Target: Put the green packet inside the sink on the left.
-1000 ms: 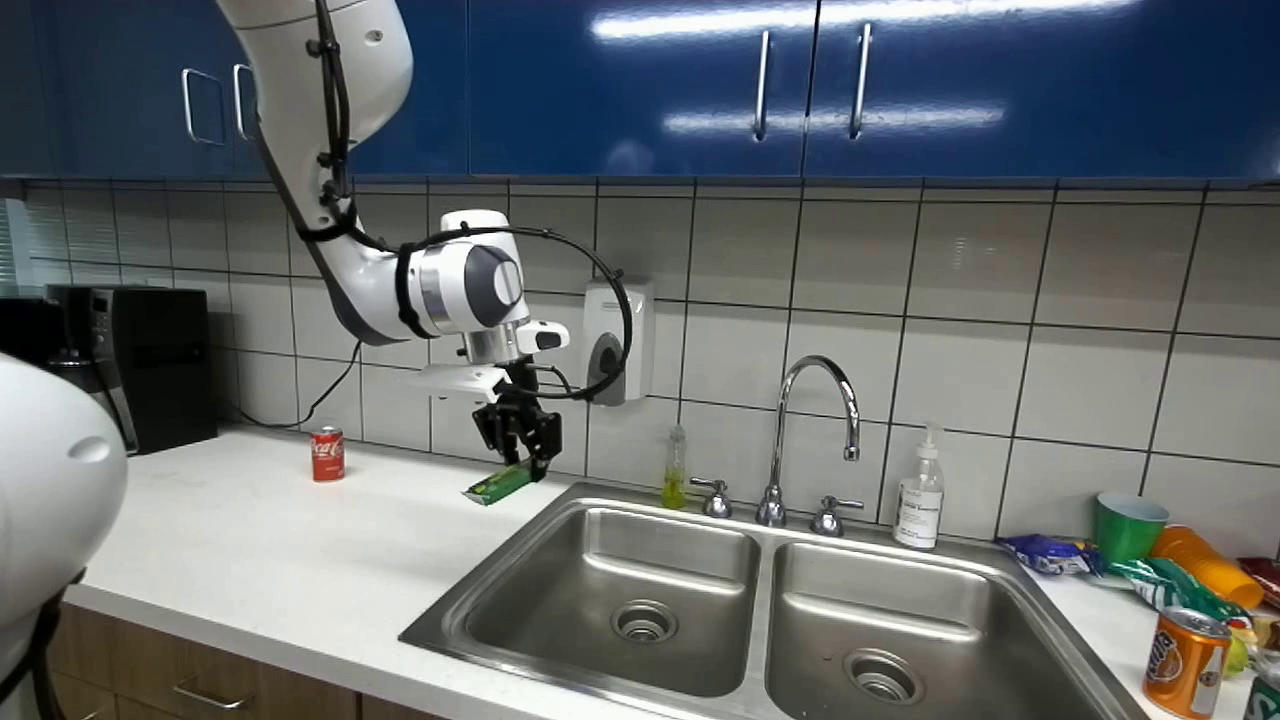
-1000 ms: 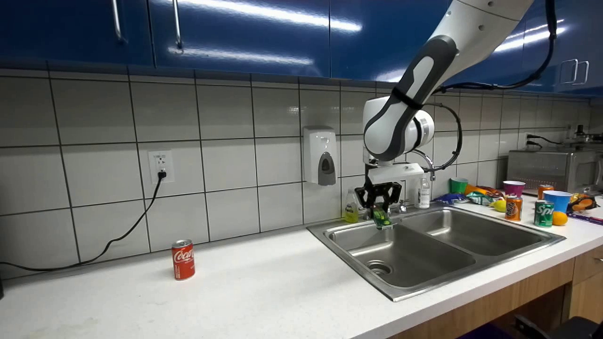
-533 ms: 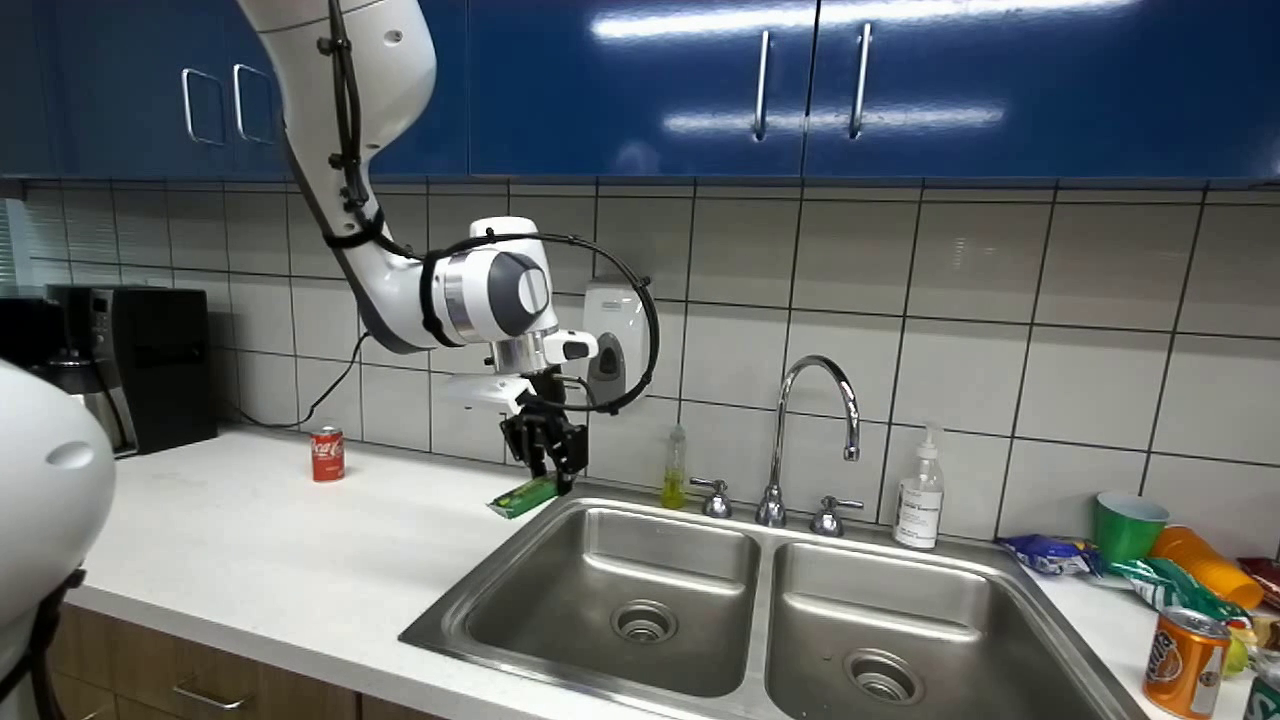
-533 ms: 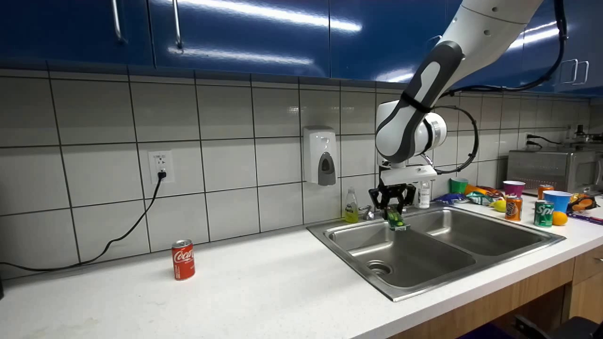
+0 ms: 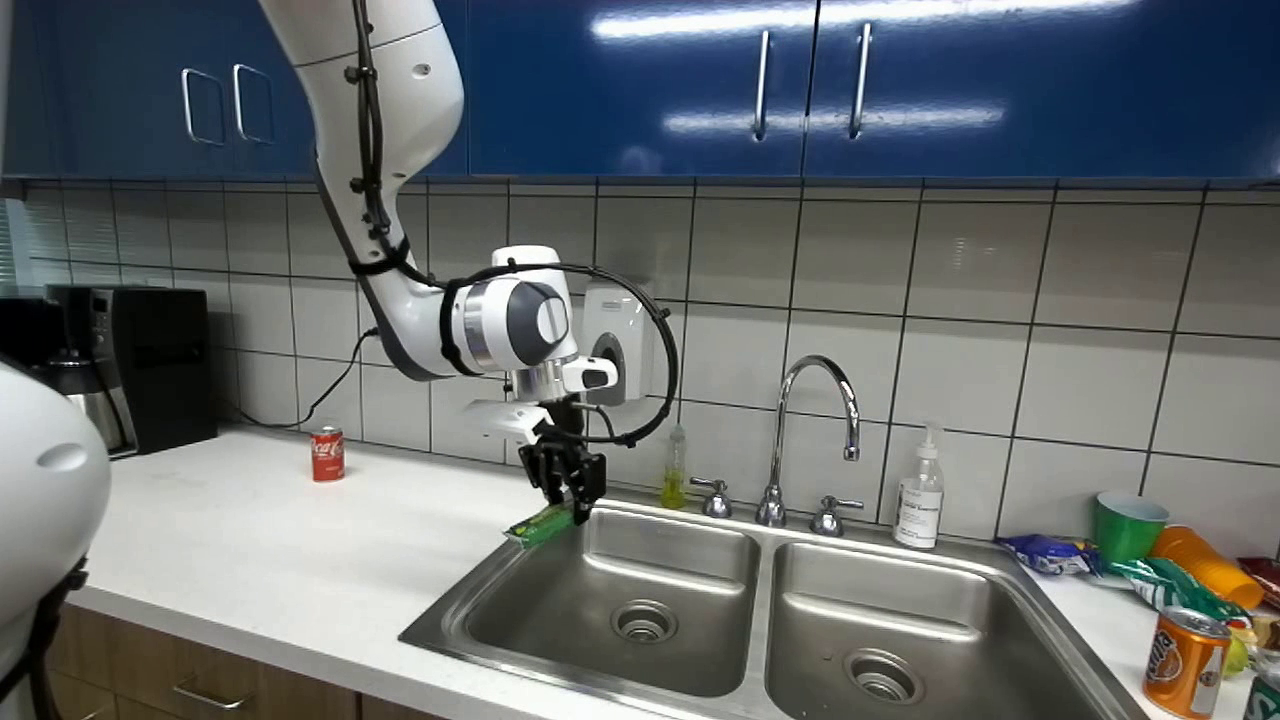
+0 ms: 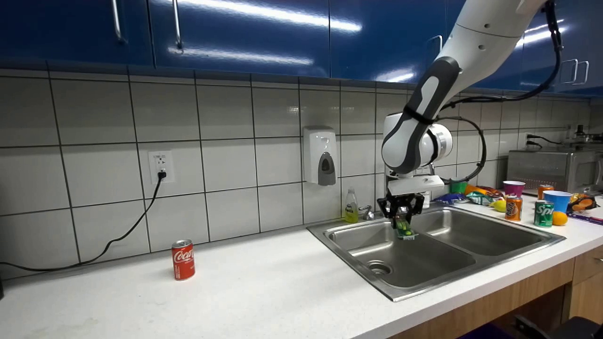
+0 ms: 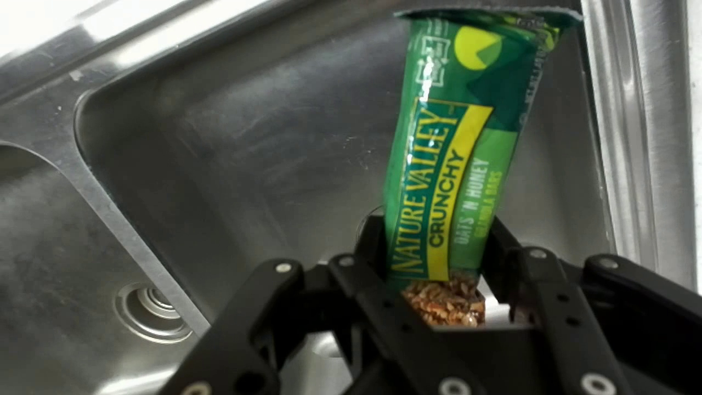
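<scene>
The green packet, a Nature Valley bar wrapper, is held above the back left corner of the left sink basin. My gripper is shut on one end of it; the other end sticks out. The packet and gripper also show in an exterior view over the near basin. In the wrist view the packet sits between the two black fingers, its label toward the camera, with the basin floor below. The bar shows at its gripped end.
The right basin adjoins. A chrome faucet, a yellow-green soap bottle and a pump bottle stand along the back. A Coke can is on the counter. Cups, cans and snacks crowd the far side of the sink, including an orange can.
My gripper has moved rightward and lower in both exterior views, carrying the packet from the counter side to over the left basin's corner. The packet has stayed in the fingers.
</scene>
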Robot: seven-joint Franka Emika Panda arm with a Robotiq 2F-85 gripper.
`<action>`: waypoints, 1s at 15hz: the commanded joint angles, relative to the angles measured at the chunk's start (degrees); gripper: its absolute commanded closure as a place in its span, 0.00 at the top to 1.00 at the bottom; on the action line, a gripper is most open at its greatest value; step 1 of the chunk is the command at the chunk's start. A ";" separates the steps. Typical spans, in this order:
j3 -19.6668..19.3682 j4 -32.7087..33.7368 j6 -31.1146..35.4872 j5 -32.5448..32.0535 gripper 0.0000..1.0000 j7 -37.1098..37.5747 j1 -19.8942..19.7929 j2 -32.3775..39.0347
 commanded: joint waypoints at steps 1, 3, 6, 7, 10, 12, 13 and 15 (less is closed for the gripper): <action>-0.04 0.10 0.14 0.13 0.45 -0.24 -0.19 0.39; -0.20 0.10 0.49 0.15 0.45 -0.25 -0.13 0.80; -0.20 0.10 0.61 0.16 0.45 -0.26 -0.12 0.83; -0.21 0.10 0.61 0.16 0.45 -0.26 -0.12 0.83; -0.21 0.10 0.63 0.16 0.45 -0.26 -0.12 0.83; -0.22 0.72 1.00 0.10 0.20 -0.50 -0.16 1.71; -0.23 1.17 1.09 0.10 0.20 -0.81 -0.21 2.38; -0.50 2.36 1.41 -0.03 0.20 -0.90 -0.24 4.12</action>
